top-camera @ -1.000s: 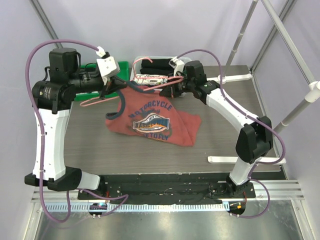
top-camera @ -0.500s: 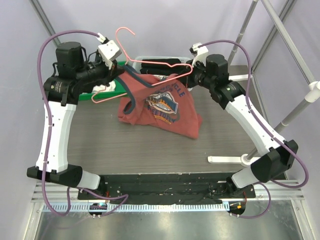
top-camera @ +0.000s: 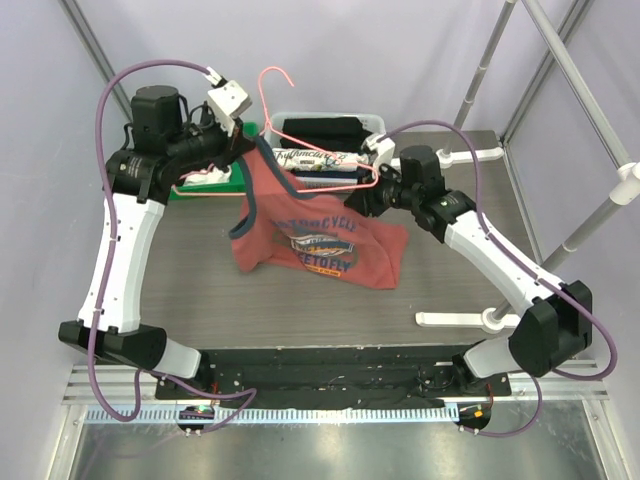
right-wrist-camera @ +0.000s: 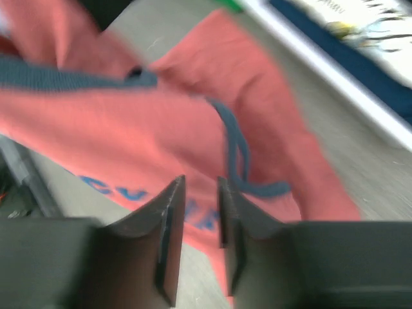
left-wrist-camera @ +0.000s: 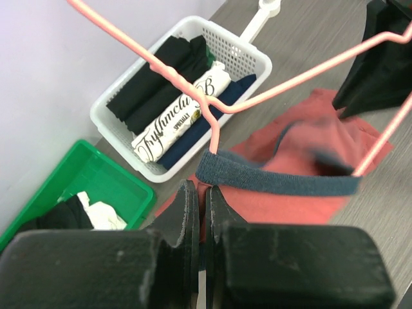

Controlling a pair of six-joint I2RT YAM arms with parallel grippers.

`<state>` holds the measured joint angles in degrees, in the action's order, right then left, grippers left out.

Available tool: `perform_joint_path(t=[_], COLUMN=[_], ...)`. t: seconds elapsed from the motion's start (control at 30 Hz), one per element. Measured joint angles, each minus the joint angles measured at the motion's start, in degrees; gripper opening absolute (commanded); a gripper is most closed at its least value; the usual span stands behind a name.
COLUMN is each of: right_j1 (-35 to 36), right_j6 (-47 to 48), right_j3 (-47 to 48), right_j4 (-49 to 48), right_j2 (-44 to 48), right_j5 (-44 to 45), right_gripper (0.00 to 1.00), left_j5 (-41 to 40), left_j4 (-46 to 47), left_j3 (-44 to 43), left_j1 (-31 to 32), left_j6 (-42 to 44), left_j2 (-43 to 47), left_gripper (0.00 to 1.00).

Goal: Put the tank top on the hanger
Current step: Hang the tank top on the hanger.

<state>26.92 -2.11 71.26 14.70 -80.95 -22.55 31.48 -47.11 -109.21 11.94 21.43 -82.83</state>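
Observation:
The rust-red tank top [top-camera: 320,240] hangs by one navy-trimmed shoulder from my left gripper [top-camera: 250,152], and its lower part lies on the table. In the left wrist view my left gripper [left-wrist-camera: 201,190] is shut on the red fabric [left-wrist-camera: 277,199] just under the navy trim. The pink hanger [top-camera: 266,105] stands tilted with its hook up, and one wire arm [left-wrist-camera: 290,80] runs into the strap. My right gripper [top-camera: 368,197] is by the hanger's right end. Its jaws [right-wrist-camera: 199,187] stand apart and empty above the shirt [right-wrist-camera: 129,141].
A white basket [top-camera: 375,122] of folded black and white printed clothes stands at the back; it also shows in the left wrist view [left-wrist-camera: 254,51]. A green bin [left-wrist-camera: 96,174] is to its left. A white L-shaped stand [top-camera: 480,320] and metal frame poles are on the right.
The left gripper has come down and the shirt's lower part has settled on the table. The right gripper moved a little at about the same height. The hanger's hook swung to the right.

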Motion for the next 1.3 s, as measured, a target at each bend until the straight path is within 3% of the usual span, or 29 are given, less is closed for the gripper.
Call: perform_joint_path(t=[0.1,0.23,0.4,0.47,0.6,0.77,0.93,1.13,1.3], right_j1=[0.11,0.57,-2.49,-5.27,-8.48,-8.33,-8.46,-11.37,-13.73], right_j6=[4.09,9.44,7.61,5.64,1.92,0.35,-1.33,-4.98,-7.58], right_j3=[-0.57,-0.15,0.11,0.11,2.71,10.38,11.17,12.11,14.47], right_j4=[3.28,10.32,11.87,10.43,9.90,10.16,10.25,10.64,10.32], right_j2=[1.16,3.61,4.61,4.61,3.89,-0.22,-2.05,-4.46,-4.83], right_j5=[-8.83,-18.34,-20.98,-20.31,-10.38,-0.55,5.18,4.46,-1.92], right_gripper=[0.75,0.79,0.79,0.79,0.80,0.80,0.81,0.81,0.81], left_j5=[0.07,0.17,0.50,-0.44,-3.13,-2.67,-1.05,-0.15,6.60], left_j4=[-0.37,0.15,0.17,0.26,1.20,0.24,-1.95,-2.23,-0.94], left_j3=[0.37,0.39,1.01,1.18,1.25,1.22,1.22,4.09,16.74], left_j1=[0.11,0.15,0.11,-0.02,-0.35,-0.42,-0.42,-0.42,-0.50], left_j6=[0.11,1.25,2.89,2.82,2.75,4.66,8.17,17.27,26.97], left_j2=[-0.22,-0.17,-0.15,-0.13,-0.04,0.42,1.66,8.66,25.29], left_gripper=[0.00,0.00,0.00,0.00,0.00,0.00,0.00,0.00,0.00])
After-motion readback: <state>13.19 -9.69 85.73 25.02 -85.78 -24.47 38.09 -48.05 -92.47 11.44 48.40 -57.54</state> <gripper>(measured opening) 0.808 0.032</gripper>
